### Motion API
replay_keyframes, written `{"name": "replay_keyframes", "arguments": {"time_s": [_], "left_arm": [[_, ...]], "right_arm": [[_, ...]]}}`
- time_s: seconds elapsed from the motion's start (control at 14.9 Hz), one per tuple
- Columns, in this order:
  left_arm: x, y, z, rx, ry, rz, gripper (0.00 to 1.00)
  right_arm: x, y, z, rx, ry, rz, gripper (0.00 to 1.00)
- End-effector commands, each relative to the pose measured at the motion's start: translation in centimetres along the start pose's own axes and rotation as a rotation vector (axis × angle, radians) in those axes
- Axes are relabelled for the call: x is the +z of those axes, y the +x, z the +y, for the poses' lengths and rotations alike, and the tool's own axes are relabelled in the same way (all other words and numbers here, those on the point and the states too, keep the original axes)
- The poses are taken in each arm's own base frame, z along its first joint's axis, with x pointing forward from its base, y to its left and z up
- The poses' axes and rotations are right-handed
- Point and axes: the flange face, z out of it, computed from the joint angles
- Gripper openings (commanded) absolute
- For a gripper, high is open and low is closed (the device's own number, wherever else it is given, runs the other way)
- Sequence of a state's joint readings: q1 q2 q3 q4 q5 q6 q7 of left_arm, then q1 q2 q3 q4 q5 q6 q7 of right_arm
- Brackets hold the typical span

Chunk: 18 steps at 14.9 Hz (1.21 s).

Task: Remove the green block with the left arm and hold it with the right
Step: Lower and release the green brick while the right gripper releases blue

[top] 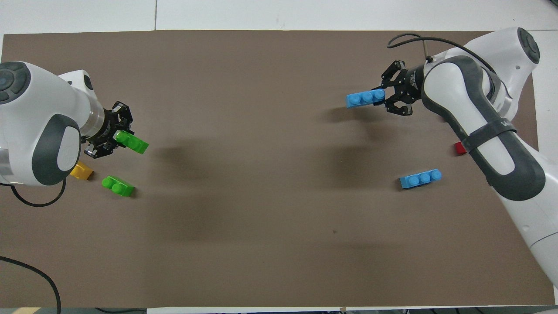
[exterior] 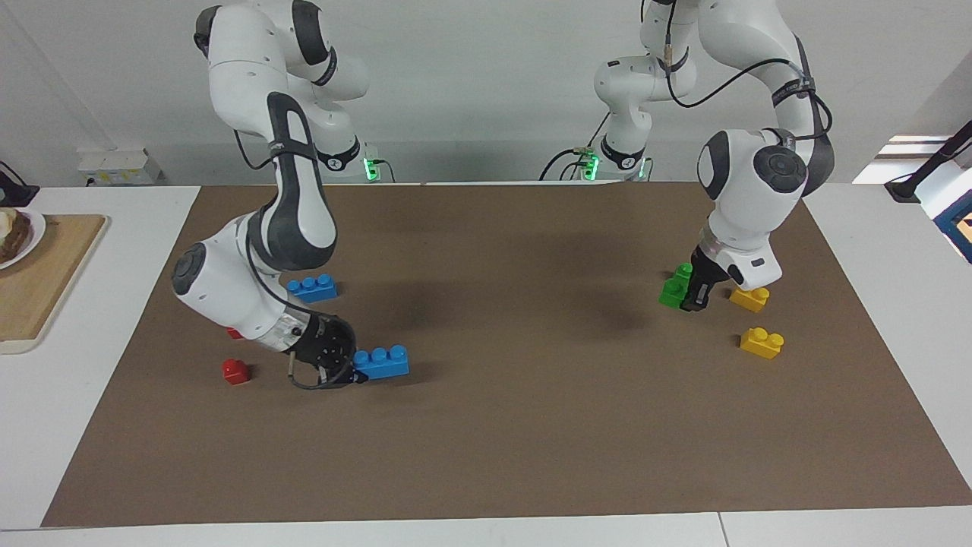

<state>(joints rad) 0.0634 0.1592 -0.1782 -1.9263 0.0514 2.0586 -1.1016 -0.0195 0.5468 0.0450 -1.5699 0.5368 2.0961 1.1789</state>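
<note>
My left gripper (exterior: 695, 298) (top: 114, 140) is shut on one end of the green block (exterior: 672, 292) (top: 133, 143), low over the mat toward the left arm's end of the table. A second green block (exterior: 684, 271) (top: 117, 186) lies loose on the mat, just nearer to the robots. My right gripper (exterior: 348, 374) (top: 391, 99) is shut on the end of a blue three-stud brick (exterior: 381, 362) (top: 366, 98) above the mat toward the right arm's end. Neither held brick touches the mat.
Two yellow bricks (exterior: 750, 298) (exterior: 762, 342) lie beside my left gripper; one shows in the overhead view (top: 81, 171). Another blue brick (exterior: 313, 287) (top: 420, 179) and a red block (exterior: 235, 371) (top: 458, 148) lie near my right arm. A wooden board (exterior: 38, 281) sits off the mat.
</note>
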Motion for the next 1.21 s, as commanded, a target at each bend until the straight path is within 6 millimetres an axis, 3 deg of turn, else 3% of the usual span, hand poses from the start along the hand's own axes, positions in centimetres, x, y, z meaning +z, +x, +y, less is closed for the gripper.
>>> {"name": "replay_keyframes", "arguments": {"time_s": [0.0, 0.2, 0.47, 0.74, 1.14], "left_arm": [[2.0, 0.9, -2.1, 0.057, -0.032, 0.003, 0.00], [3.6, 2.3, -3.3, 0.077, -0.048, 0.012, 0.00], [5.2, 3.2, -3.3, 0.086, -0.059, 0.012, 0.00], [7.8, 3.6, -2.8, 0.101, -0.064, 0.003, 0.00], [10.0, 4.6, -3.0, 0.131, -0.061, -0.008, 0.00]], "right_arm": [[-0.6, 5.6, 2.2, -0.007, -0.035, -0.002, 0.00], [-0.6, 8.6, 4.3, -0.022, -0.052, -0.012, 0.00], [-0.7, 10.2, 5.9, -0.012, -0.066, -0.019, 0.00], [-0.5, 10.5, 6.5, -0.021, -0.070, -0.021, 0.00], [-0.5, 10.7, 6.8, -0.044, -0.068, -0.017, 0.00]]}}
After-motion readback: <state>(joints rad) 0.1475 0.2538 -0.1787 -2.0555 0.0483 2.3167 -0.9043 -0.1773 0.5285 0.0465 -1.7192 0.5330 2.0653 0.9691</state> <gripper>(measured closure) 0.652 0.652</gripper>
